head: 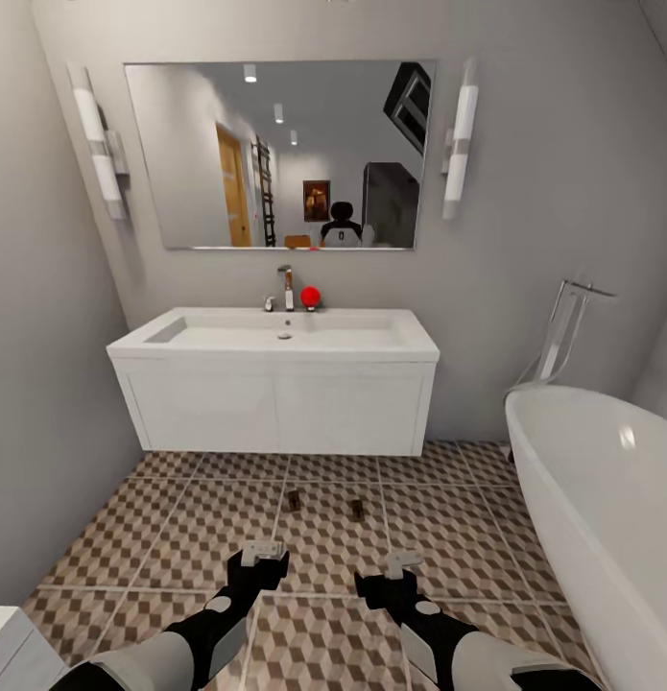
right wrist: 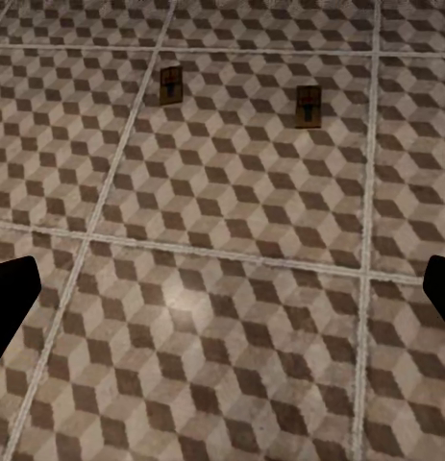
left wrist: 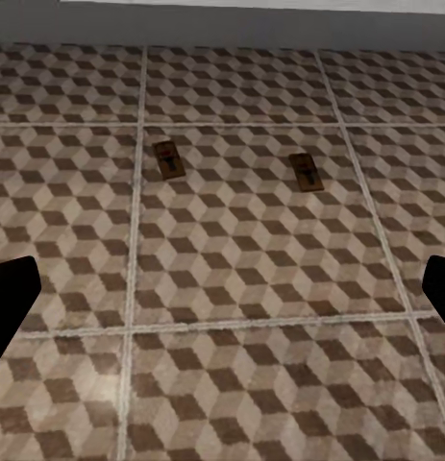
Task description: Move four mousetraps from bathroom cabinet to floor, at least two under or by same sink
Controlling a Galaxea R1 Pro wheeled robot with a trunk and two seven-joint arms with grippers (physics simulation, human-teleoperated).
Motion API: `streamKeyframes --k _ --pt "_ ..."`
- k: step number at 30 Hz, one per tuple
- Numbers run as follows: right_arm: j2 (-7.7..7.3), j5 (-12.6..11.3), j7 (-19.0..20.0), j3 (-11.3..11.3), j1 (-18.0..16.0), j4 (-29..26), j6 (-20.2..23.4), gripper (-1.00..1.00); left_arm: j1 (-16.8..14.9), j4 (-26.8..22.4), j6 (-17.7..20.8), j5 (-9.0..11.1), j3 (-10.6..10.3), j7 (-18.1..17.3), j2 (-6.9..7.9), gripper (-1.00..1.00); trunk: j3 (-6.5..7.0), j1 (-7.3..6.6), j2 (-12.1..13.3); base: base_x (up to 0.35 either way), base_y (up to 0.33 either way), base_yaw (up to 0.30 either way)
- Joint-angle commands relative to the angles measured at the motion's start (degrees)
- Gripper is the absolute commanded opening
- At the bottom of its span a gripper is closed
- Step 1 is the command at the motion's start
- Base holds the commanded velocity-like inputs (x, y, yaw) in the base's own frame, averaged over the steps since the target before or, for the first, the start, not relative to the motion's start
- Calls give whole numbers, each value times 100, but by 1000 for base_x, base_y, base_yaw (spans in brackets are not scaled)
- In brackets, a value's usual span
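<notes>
**Two traps on the tiles in front of the basin, both grippers empty**

Nearest the head camera, the left gripper (head: 261,554) and the right gripper (head: 402,566), both black with black fingertips, hang low over the bathroom floor (head: 179,537), its large square tiles printed with a brown, beige and white cube pattern and pale grout lines. In each wrist view the dark fingers (left wrist: 11,298) sit at opposite edges of the frame with bare tile between them, so both sets of jaws stand wide apart and hold nothing.

Just beyond the grippers, two small flat brown wooden mousetraps with thin wire parts lie flat on the tiles, side by side but apart. The left mousetrap (head: 294,499) and the right mousetrap (head: 357,510) both rest on the same tile, short of the grout line that runs before the basin.

Farther back, the wide white rectangular wall-hung sink (head: 275,369) stands against the grey wall, with a chrome tap (head: 286,287) and a small red round object (head: 310,297) at its rear edge. The traps lie in front of it, near its middle, not beneath it. A white oval bathtub (head: 602,499) fills the right side. Above the sink hangs a rectangular mirror (head: 275,154) between two tube wall lamps (head: 459,139).
</notes>
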Motion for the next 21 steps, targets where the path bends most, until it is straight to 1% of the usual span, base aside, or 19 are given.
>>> streamKeyframes --k 1,6,13,21 --pt "-3 22 2 -1 -7 15 -28 100 -5 9 -21 46 -49 7 1 100 13 -23 39 0 0 0" --pt "-25 18 3 -1 -7 15 -28 100 -5 18 -20 54 -49 13 21 100 103 -133 239 0 0 0" --pt "-130 21 5 8 -7 21 -25 100 -4 31 -20 59 -48 16 45 100 228 -287 520 0 0 0" --pt "-166 28 5 15 -7 39 -16 100 -4 56 -20 81 -47 15 53 100 372 -463 841 0 0 0"
